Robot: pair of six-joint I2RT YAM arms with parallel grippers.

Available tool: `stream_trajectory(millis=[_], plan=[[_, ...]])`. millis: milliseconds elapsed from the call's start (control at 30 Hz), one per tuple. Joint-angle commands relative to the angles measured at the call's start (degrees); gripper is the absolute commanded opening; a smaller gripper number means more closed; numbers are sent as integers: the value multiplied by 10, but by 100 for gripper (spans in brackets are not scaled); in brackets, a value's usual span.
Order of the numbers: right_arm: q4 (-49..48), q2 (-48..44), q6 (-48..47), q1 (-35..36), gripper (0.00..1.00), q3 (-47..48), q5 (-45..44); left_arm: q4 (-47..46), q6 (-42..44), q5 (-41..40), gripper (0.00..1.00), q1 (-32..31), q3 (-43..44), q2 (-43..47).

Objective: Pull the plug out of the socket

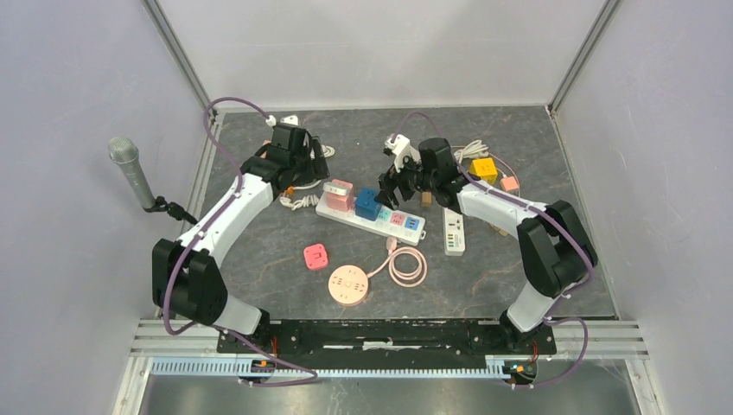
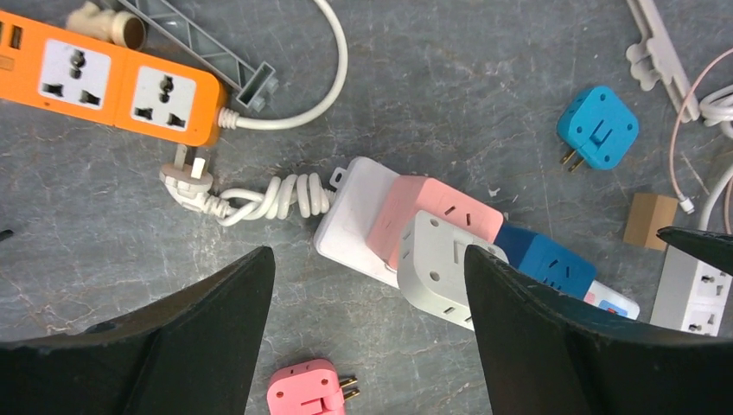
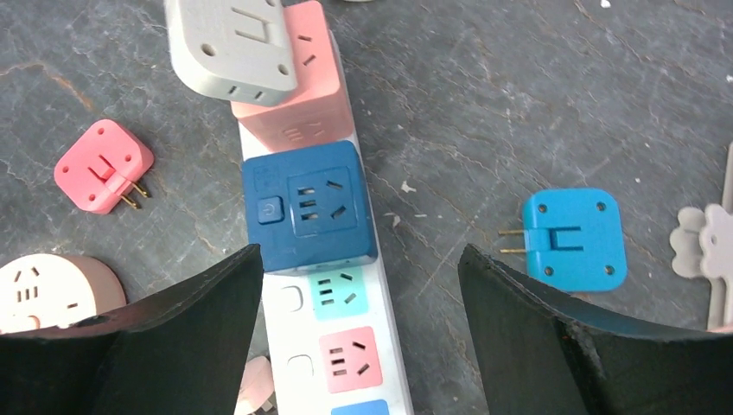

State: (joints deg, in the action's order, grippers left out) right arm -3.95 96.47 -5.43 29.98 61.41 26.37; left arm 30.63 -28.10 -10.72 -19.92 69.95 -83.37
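Table (image 1: pixel 259 251): dark, stone-patterned top with strips and adapters scattered over it.
White socket strip (image 3: pixel 292 333): lies slantwise at mid-table, between the two arms.
Left gripper (image 2: pixel 367 259): hangs over the strip's cord end, fingers spread wide, nothing in them.
Right gripper (image 3: pixel 360 251): hangs above the strip, fingers wide apart and empty, the dark blue plug (image 3: pixel 307 207) showing in the gap.
Dark blue plug: seated in the strip, touching the pink plug (image 3: pixel 298 104).
Pink plug: seated nearer the cord end, with a grey plug (image 3: pixel 229 43) stacked on top.
Light-blue plug (image 3: pixel 575 238): loose on the table, apart from the strip, prongs showing.
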Motion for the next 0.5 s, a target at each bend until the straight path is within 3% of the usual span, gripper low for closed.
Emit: stream_trajectory(millis=[0,333,467], plan=[[-16,7,-35,14,87,40,51,1,-26,22,86,6,8,-16],[-86,59,-26,85,86,96,57,29,-49,-14,83,18,19,-30],[-119,88,-14,98,78,111,55,34,-54,-20,83,23,15,-22]])
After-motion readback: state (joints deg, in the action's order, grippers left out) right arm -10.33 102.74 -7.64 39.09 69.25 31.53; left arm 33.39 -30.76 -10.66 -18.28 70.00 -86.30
